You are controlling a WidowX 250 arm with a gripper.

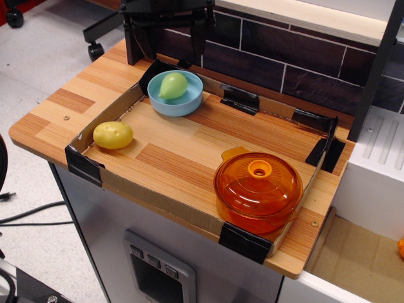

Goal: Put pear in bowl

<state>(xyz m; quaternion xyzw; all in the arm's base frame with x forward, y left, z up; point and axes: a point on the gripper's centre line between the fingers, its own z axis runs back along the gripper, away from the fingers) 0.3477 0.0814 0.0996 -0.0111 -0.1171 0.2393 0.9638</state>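
End effector (170,35) (spread) above, pear (172,84) in bowl (189,103)

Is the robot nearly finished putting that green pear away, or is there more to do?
It looks finished. The pear lies inside the blue bowl. The claw hangs above it, open and holding nothing. Nothing seems left except perhaps pulling the arm away. The yellow lump and orange pot sit apart.

The small, smooth light green pear (172,85) lies on its side inside the round light blue bowl (183,105), tapered end toward the bowl's left rim, the bowl standing upright at the surface's far left corner.
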